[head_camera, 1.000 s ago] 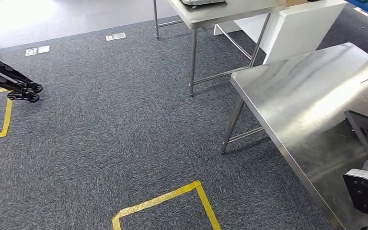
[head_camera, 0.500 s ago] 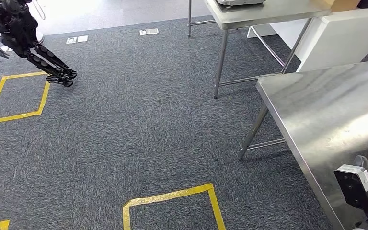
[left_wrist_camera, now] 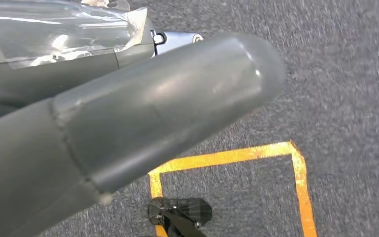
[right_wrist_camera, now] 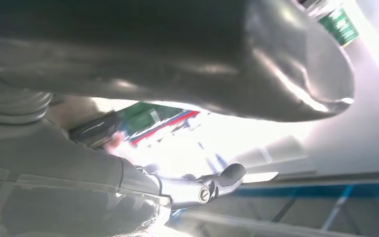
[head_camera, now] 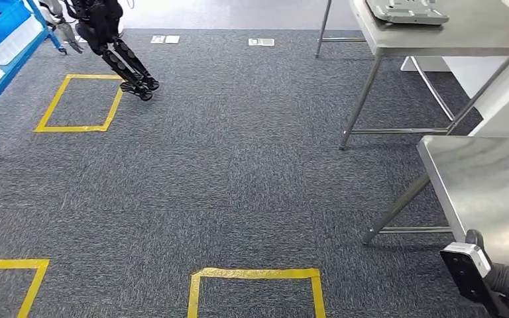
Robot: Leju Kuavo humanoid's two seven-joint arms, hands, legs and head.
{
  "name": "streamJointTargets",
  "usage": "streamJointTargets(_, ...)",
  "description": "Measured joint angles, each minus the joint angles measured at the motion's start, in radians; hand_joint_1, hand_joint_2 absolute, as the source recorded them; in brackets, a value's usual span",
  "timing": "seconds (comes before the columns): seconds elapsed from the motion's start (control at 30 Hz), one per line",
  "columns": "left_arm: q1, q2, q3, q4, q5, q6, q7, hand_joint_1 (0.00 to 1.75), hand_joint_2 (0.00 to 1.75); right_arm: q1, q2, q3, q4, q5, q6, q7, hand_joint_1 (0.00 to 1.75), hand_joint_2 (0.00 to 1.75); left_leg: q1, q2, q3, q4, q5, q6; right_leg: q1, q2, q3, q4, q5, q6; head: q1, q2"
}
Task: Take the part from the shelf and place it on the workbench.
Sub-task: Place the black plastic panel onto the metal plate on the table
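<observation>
Whole view has swung round to the left since a second ago, so that's the robot turning, not stuff sliding about. Back then the steel workbench [head_camera: 484, 192] took up most of the right side; now just a corner of it pokes in at the lower right. The second steel table [head_camera: 451, 33] has slid over to the top right, with a flat grey tray [head_camera: 407, 11] sitting on it. The blue shelf [head_camera: 0, 66] has come into sight at the far top left, well apart from the workbench, with blue bins on it. Honestly can't tell which thing over there is the part, it's too small to make out.

Another black robot [head_camera: 116, 46] stands up by the shelf, just beside a yellow tape square [head_camera: 79, 103] on the grey carpet [head_camera: 225, 172]. A second tape square [head_camera: 255, 288] lies near the bottom middle.

Left hand [left_wrist_camera: 143, 113] hangs over the carpet, its fat grey thumb across the wrist view, and I can't tell if the fingers are spread or curled. Right hand [right_wrist_camera: 177, 74] is a blurry, washed-out mess up close, so same story there. The right wrist's camera box [head_camera: 467, 268] sits low by the workbench corner.
</observation>
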Motion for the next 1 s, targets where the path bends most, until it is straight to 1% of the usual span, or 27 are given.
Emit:
streamJointTargets(0.03,-0.002,0.000,0.003,0.000,-0.007,-0.005,-0.004,0.00,0.00,-0.002,-0.002,0.015,0.005,-0.001,0.001,0.000,0.00,0.00,0.000,-0.013,0.001,0.003,-0.001,-0.003,-0.004,0.020,0.031,-0.072,0.030,0.007,0.001,0.000)
streamJointTargets(0.07,-0.005,0.000,0.006,0.000,-0.012,-0.009,-0.007,0.00,0.00,-0.005,-0.002,0.032,0.011,-0.002,0.001,0.000,0.00,0.00,-0.001,-0.026,0.000,0.005,-0.002,-0.008,-0.005,0.034,0.054,-0.130,0.053,0.008,0.001,0.000)
streamJointTargets(0.1,-0.007,0.000,0.009,0.000,-0.016,-0.012,-0.009,0.00,0.00,-0.007,-0.002,0.047,0.018,-0.002,0.001,0.000,0.00,0.00,-0.003,-0.037,-0.002,0.008,-0.003,-0.013,-0.005,0.044,0.069,-0.166,0.066,0.004,0.001,0.000)
streamJointTargets(0.13,-0.008,0.000,0.013,0.000,-0.018,-0.015,-0.011,0.00,0.00,-0.009,-0.002,0.060,0.024,-0.002,0.001,0.000,0.00,0.00,-0.004,-0.047,-0.005,0.009,-0.003,-0.019,-0.003,0.045,0.074,-0.178,0.069,-0.004,0.001,0.000)
streamJointTargets(0.17,-0.007,0.000,0.016,0.000,-0.019,-0.017,-0.012,0.00,0.00,-0.011,-0.002,0.072,0.028,-0.003,0.001,0.000,0.00,0.00,-0.004,-0.057,-0.009,0.008,-0.001,-0.024,0.000,0.033,0.076,-0.179,0.071,-0.014,0.001,0.000)
streamJointTargets(0.2,-0.007,0.000,0.019,0.001,-0.020,-0.018,-0.013,0.00,0.00,-0.015,-0.001,0.080,0.031,-0.003,0.001,0.000,0.00,0.00,-0.002,-0.058,-0.013,0.010,-0.001,-0.028,-0.002,0.022,0.078,-0.179,0.073,-0.021,0.001,0.000)
streamJointTargets(0.23,-0.006,0.000,0.022,0.001,-0.021,-0.018,-0.013,0.00,0.00,-0.018,-0.001,0.086,0.034,-0.004,0.001,0.000,0.00,0.00,-0.002,-0.044,-0.019,0.020,-0.008,-0.032,-0.004,0.011,0.080,-0.181,0.076,-0.030,0.000,0.000)
streamJointTargets(0.27,-0.007,0.000,0.024,0.001,-0.022,-0.018,-0.014,0.00,0.00,-0.021,-0.001,0.092,0.036,-0.004,0.001,0.000,0.00,0.00,-0.001,-0.018,-0.033,0.048,-0.026,-0.037,-0.005,-0.001,0.081,-0.182,0.077,-0.038,-0.003,0.000)
streamJointTargets(0.33,-0.011,0.000,0.025,0.001,-0.022,-0.018,-0.015,0.00,0.00,-0.022,-0.002,0.099,0.040,-0.004,0.001,0.000,0.00,0.00,0.001,0.045,-0.087,0.160,-0.090,-0.045,-0.002,-0.025,0.081,-0.183,0.076,-0.051,-0.009,0.000)
streamJointTargets(0.37,-0.013,0.001,0.025,0.001,-0.022,-0.018,-0.015,0.00,0.00,-0.022,-0.002,0.102,0.042,-0.004,0.001,0.000,0.00,0.00,0.004,0.061,-0.122,0.231,-0.121,-0.049,0.001,-0.039,0.081,-0.183,0.074,-0.053,-0.010,0.000)
streamJointTargets(0.4,-0.014,0.001,0.025,0.001,-0.022,-0.018,-0.015,0.00,0.00,-0.022,-0.002,0.104,0.044,-0.004,0.001,0.000,0.00,0.00,0.007,0.069,-0.150,0.284,-0.139,-0.052,0.003,-0.053,0.081,-0.182,0.072,-0.055,-0.010,0.000)
streamJointTargets(0.43,-0.015,0.001,0.025,0.002,-0.022,-0.018,-0.015,0.00,0.00,-0.022,-0.002,0.106,0.046,-0.004,0.001,0.000,0.00,0.00,0.010,0.073,-0.161,0.305,-0.138,-0.054,0.004,-0.066,0.081,-0.182,0.071,-0.056,-0.010,0.000)
streamJointTargets(0.47,-0.015,0.001,0.025,0.002,-0.022,-0.018,-0.015,0.00,0.00,-0.023,-0.002,0.107,0.047,-0.004,0.001,0.000,0.00,0.00,0.011,0.078,-0.151,0.285,-0.119,-0.054,0.005,-0.080,0.083,-0.182,0.069,-0.057,-0.010,0.000)
streamJointTargets(0.5,-0.014,0.001,0.025,0.002,-0.022,-0.018,-0.015,0.00,0.00,-0.024,-0.002,0.108,0.049,-0.004,0.001,0.000,0.00,0.00,0.012,0.089,-0.122,0.229,-0.088,-0.053,0.005,-0.092,0.086,-0.182,0.066,-0.057,-0.010,0.000)
streamJointTargets(0.57,-0.016,0.001,0.025,0.002,-0.023,-0.019,-0.015,0.00,0.00,-0.024,-0.002,0.110,0.050,-0.005,0.002,0.000,0.00,0.00,0.008,0.138,-0.047,0.091,-0.036,-0.046,0.010,-0.113,0.094,-0.182,0.059,-0.051,-0.010,0.000)
streamJointTargets(0.6,-0.017,0.001,0.025,0.002,-0.024,-0.019,-0.016,0.00,0.00,-0.025,-0.002,0.111,0.051,-0.006,0.003,0.000,0.00,0.00,0.004,0.156,-0.024,0.049,-0.025,-0.042,0.013,-0.123,0.097,-0.181,0.056,-0.046,-0.010,0.000)
streamJointTargets(0.63,-0.018,0.001,0.025,0.002,-0.027,-0.021,-0.018,0.00,0.00,-0.028,-0.002,0.114,0.053,-0.008,0.006,0.000,0.00,0.00,-0.001,0.163,-0.015,0.029,-0.023,-0.038,0.016,-0.133,0.099,-0.181,0.054,-0.041,-0.009,0.000)
streamJointTargets(0.7,-0.017,0.001,0.028,0.002,-0.036,-0.025,-0.022,0.00,0.00,-0.037,-0.001,0.129,0.062,-0.011,0.016,0.000,0.00,0.00,-0.007,0.138,-0.016,0.022,-0.021,-0.027,0.020,-0.154,0.103,-0.183,0.049,-0.031,-0.010,0.000)
streamJointTargets(0.73,-0.017,0.001,0.030,0.002,-0.042,-0.027,-0.024,0.00,0.00,-0.045,0.002,0.140,0.073,-0.013,0.021,0.000,0.00,0.00,-0.007,0.125,-0.013,0.015,-0.017,-0.021,0.018,-0.145,0.103,-0.178,0.044,-0.027,-0.010,0.000)
streamJointTargets(0.77,-0.019,0.001,0.032,0.002,-0.047,-0.029,-0.025,0.00,0.00,-0.053,0.004,0.152,0.089,-0.014,0.026,0.000,0.00,0.00,-0.004,0.113,-0.009,0.008,-0.012,-0.012,0.016,-0.120,0.096,-0.159,0.031,-0.025,-0.009,0.000)
streamJointTargets(0.8,-0.023,0.001,0.035,0.003,-0.053,-0.032,-0.027,0.00,0.00,-0.061,0.007,0.164,0.111,-0.015,0.030,0.000,0.00,0.00,-0.001,0.101,-0.006,0.002,-0.007,-0.006,0.014,-0.087,0.079,-0.120,0.010,-0.027,-0.008,0.000)
streamJointTargets(0.83,-0.028,0.001,0.038,0.003,-0.060,-0.035,-0.027,0.00,0.00,-0.068,0.009,0.177,0.139,-0.018,0.035,0.001,0.00,0.00,0.001,0.087,-0.006,0.000,-0.004,-0.002,0.010,-0.051,0.051,-0.061,-0.016,-0.031,-0.006,0.000)
streamJointTargets(0.87,-0.033,0.001,0.041,0.003,-0.067,-0.039,-0.028,0.00,0.00,-0.075,0.012,0.188,0.170,-0.020,0.039,0.002,0.00,0.00,0.002,0.072,-0.006,0.000,-0.003,0.000,0.009,-0.030,0.017,0.006,-0.042,-0.034,-0.004,0.000)
streamJointTargets(0.9,-0.036,0.000,0.043,0.005,-0.073,-0.045,-0.028,0.00,0.00,-0.083,0.016,0.200,0.204,-0.023,0.044,0.004,0.00,0.00,0.002,0.055,-0.007,0.000,-0.003,0.001,0.008,-0.020,-0.014,0.062,-0.059,-0.033,-0.003,0.000)
streamJointTargets(0.93,-0.038,0.000,0.045,0.007,-0.080,-0.049,-0.028,0.00,0.00,-0.091,0.022,0.211,0.239,-0.026,0.047,0.006,0.00,0.00,0.001,0.037,-0.007,0.001,-0.003,0.000,0.007,-0.016,-0.033,0.092,-0.062,-0.028,-0.003,0.000)
streamJointTargets(0.97,-0.039,0.000,0.047,0.009,-0.085,-0.054,-0.028,0.00,0.00,-0.101,0.027,0.221,0.272,-0.029,0.051,0.008,0.00,0.00,0.001,0.020,-0.006,0.002,-0.003,0.000,0.006,-0.013,-0.033,0.083,-0.048,-0.019,-0.003,0.000)
streamJointTargets(1.0,-0.040,0.000,0.050,0.011,-0.089,-0.056,-0.029,0.00,0.00,-0.112,0.034,0.229,0.307,-0.034,0.056,0.016,0.00,0.00,0.002,0.003,-0.005,0.003,-0.003,-0.001,0.003,-0.007,-0.017,0.039,-0.021,-0.009,-0.003,0.000)
